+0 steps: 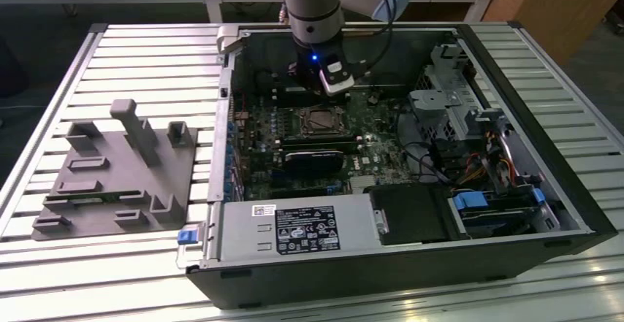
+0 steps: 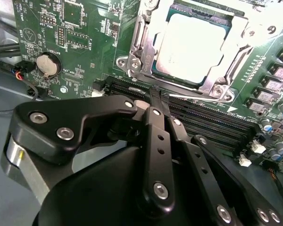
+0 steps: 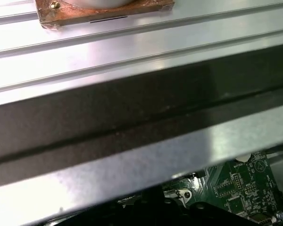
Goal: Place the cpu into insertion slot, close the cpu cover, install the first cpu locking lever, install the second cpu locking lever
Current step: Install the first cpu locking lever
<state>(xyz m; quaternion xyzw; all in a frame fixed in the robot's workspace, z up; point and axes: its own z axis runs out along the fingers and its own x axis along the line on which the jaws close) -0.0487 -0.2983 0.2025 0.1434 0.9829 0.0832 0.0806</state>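
In the second wrist view the cpu (image 2: 188, 47) lies in the insertion slot with its silver face up. The cpu cover (image 2: 140, 44), a silvery frame, lies down around it. A thin metal rod (image 2: 198, 98) runs along the socket edge beside the memory slots. My gripper (image 2: 154, 94) is shut, with its black fingertips together just off that edge, over the memory slots. I cannot tell whether they touch the rod. In the exterior view the gripper (image 1: 337, 87) hangs inside the open computer case, just behind the insertion slot (image 1: 317, 121).
Long black memory slots (image 2: 203, 122) and a coin battery (image 2: 46, 65) flank the socket. A black graphics card (image 1: 312, 163), power supply (image 1: 292, 227) and drive bay (image 1: 492, 205) crowd the case. A grey fixture plate (image 1: 117, 176) lies on the slatted table at the exterior view's left.
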